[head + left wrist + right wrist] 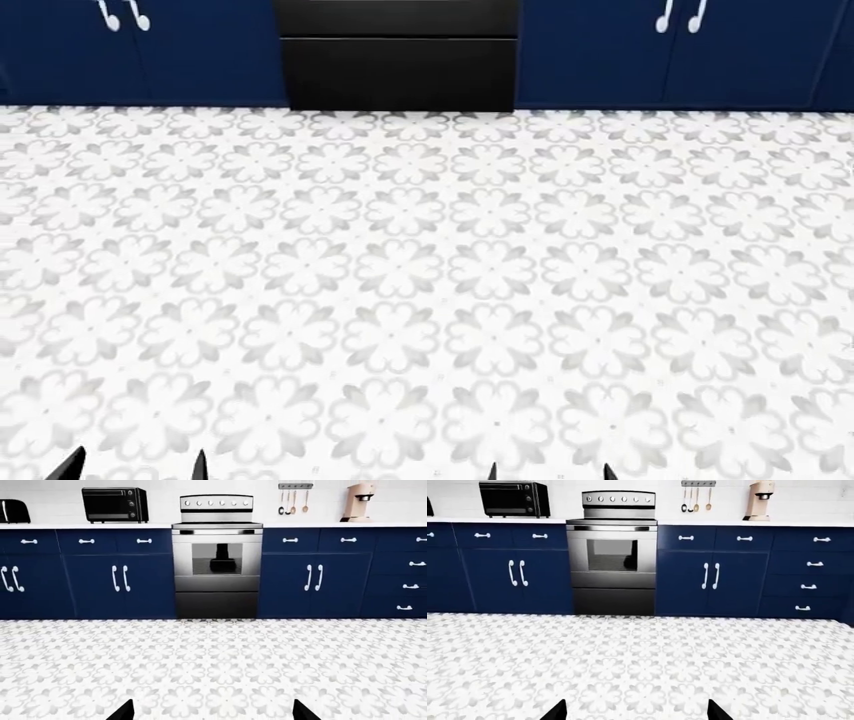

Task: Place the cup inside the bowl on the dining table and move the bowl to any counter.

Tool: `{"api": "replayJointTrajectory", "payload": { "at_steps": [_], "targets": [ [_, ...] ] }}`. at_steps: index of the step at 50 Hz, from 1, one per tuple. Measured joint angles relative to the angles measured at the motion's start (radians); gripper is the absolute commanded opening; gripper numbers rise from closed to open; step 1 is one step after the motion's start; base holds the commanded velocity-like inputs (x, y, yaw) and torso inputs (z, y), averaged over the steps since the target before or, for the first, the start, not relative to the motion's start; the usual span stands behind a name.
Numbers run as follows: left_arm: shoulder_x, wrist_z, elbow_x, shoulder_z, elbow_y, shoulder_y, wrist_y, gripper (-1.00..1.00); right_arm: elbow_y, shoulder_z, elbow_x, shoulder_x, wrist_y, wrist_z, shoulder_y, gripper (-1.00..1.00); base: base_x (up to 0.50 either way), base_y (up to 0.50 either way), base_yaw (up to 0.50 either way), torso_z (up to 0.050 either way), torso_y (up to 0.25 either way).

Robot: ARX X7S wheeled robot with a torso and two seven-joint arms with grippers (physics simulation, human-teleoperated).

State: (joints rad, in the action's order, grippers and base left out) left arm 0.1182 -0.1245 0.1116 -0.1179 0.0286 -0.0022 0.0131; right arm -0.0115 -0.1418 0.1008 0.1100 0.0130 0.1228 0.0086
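Left gripper (pixel 213 715): only two dark fingertips show at the edge of the left wrist view, spread wide apart, nothing between them, touching nothing; in the head view its tips sit low at the left.
Right gripper (pixel 635 714): two dark fingertips at the edge of the right wrist view, likewise spread wide, holding nothing; floor shows through the gap.
Floor (pixel 427 290): white tiles with a grey flower pattern, filling the space under both grippers.
Cup, bowl, dining table: none visible in any view; where they are cannot be told.
Counter (pixel 87 526): white worktop running along the far wall, well apart from both grippers.
Cabinets (pixel 500 575): navy fronts with white handles, below the counter.
Stove (pixel 217 560): steel, set between the cabinet runs, glass oven door.
On the counter: black toaster oven (pixel 115 504) beside the stove; beige coffee machine (pixel 759 500) on the other side.
Utensils (pixel 293 502): hanging on a wall rail.
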Motion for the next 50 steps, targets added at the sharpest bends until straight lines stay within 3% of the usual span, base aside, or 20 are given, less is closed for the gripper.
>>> {"api": "replayJointTrajectory", "payload": {
  "at_steps": [50],
  "targets": [
    [0.035, -0.038, 0.036, -0.039, -0.001, -0.003, -0.018, 1.0, 0.01, -0.048, 0.041, 0.035, -0.005, 0.034, 0.012, 1.0, -0.5, 0.0, 0.0, 0.0, 0.0]
  ]
}}
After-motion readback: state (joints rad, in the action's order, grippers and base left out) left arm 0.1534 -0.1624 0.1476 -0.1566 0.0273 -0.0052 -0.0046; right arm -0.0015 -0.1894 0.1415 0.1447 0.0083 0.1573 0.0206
